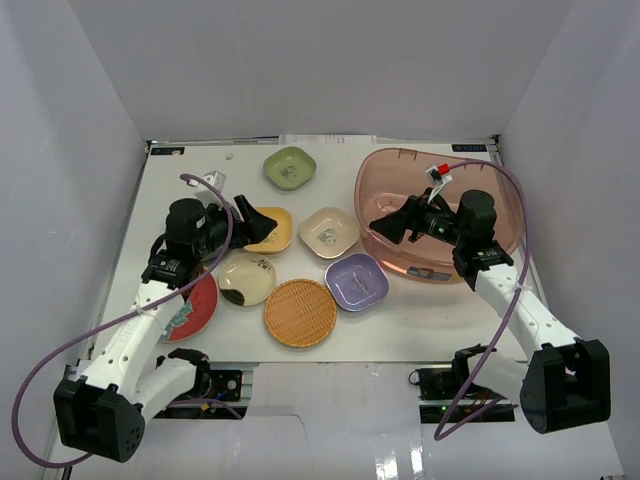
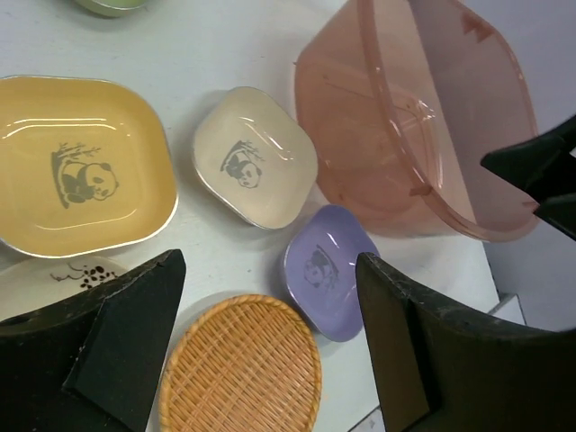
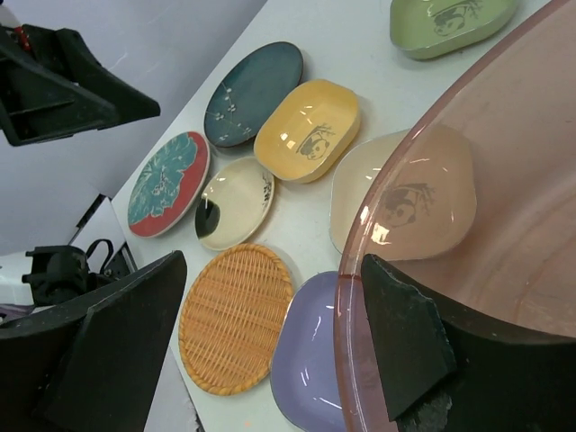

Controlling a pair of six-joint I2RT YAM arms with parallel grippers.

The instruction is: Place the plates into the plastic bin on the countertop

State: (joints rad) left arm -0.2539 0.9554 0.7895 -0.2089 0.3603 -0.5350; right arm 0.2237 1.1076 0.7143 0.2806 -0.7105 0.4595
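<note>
The plastic bin point(image 1: 440, 215) stands at the back right of the countertop point(image 1: 420, 320); no plate shows inside it. Left of it lie the green point(image 1: 290, 167), yellow point(image 1: 270, 230), cream square point(image 1: 329, 232), lavender point(image 1: 357, 281), woven orange point(image 1: 300, 313), round cream point(image 1: 247, 279) and red point(image 1: 190, 305) plates. The teal plate point(image 3: 253, 93) shows in the right wrist view. My left gripper point(image 1: 262, 222) hovers open over the yellow plate, holding nothing. My right gripper point(image 3: 270, 333) is open and empty, hovering over the left part of the bin.
White walls enclose the countertop on three sides. The plates lie close together, some nearly touching, and the lavender plate point(image 2: 328, 270) and cream square plate point(image 2: 255, 166) sit right beside the bin's wall point(image 2: 414, 126). Purple cables loop from both arms.
</note>
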